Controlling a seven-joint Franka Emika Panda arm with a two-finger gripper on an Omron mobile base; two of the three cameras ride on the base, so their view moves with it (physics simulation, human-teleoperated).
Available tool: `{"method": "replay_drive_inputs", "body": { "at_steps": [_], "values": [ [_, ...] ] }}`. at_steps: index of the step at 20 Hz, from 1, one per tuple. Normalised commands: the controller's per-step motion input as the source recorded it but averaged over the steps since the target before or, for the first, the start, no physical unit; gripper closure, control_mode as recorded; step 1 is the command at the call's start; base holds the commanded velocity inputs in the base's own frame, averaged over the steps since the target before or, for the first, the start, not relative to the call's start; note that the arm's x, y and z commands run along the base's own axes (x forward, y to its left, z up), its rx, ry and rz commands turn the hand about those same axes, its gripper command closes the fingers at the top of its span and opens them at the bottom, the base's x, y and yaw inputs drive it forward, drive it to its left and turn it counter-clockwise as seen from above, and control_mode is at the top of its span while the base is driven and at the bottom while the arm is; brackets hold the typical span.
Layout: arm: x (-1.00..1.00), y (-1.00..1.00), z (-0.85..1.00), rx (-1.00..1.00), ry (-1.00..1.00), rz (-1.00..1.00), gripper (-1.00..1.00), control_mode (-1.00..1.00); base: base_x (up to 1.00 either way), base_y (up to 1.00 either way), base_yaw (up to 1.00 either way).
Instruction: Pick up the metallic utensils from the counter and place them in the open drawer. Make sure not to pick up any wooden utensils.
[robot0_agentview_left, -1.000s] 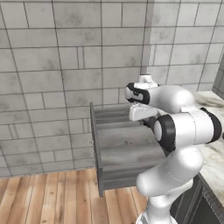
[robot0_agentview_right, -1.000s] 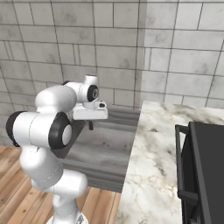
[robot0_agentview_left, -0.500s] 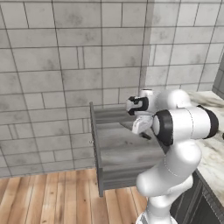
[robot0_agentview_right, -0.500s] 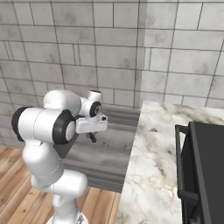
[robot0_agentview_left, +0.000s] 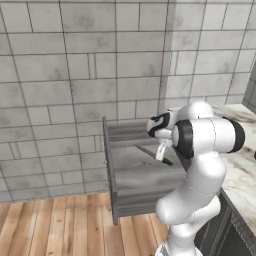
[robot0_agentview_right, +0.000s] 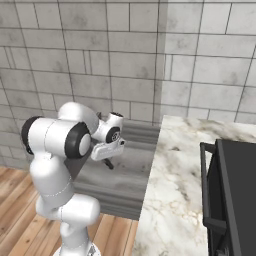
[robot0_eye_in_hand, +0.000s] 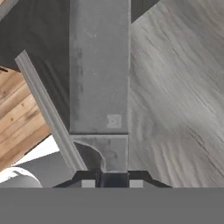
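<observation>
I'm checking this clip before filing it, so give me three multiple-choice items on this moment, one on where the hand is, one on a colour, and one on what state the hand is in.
1. Where is the hand?
A. Over the open drawer
B. Over the stove
C. Down at the wooden floor

2. What colour is the blade of the knife?
A. Orange-brown
B. Grey
C. Red

3. What state is the hand in?
A. Wide open and empty
B. Shut on the knife
C. Shut on a wooden spoon

Answers: 1 A, both base views show the hand above the grey drawer floor. 2 B, the hand view shows a grey metal blade. 3 B, the knife's dark handle end sits clamped between the fingertips.
</observation>
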Motion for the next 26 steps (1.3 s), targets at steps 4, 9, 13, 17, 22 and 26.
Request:
{"method": "replay_drive_inputs", "body": {
  "at_steps": [4, 9, 13, 17, 22, 26],
  "values": [
    [0.91, 0.00, 0.00, 0.00, 0.00, 0.06, 1.00, -1.00, 0.00, 0.00, 0.00],
    [0.80, 0.00, 0.00, 0.00, 0.00, 0.01, 1.00, -1.00, 0.00, 0.00, 0.00],
    [0.35, 0.00, -0.02, 0.00, 0.00, 0.00, 1.00, -1.00, 0.00, 0.00, 0.00],
    [-0.05, -0.01, -0.26, 0.00, 0.00, 0.00, 1.00, -1.00, 0.00, 0.00, 0.00],
    [-0.01, 0.00, -0.64, 0.00, 0.00, 0.00, 1.00, -1.00, 0.00, 0.00, 0.00],
    [-0.01, 0.00, -0.77, -0.03, 0.00, 0.00, 1.00, -1.00, 0.00, 0.00, 0.00]
  ]
}}
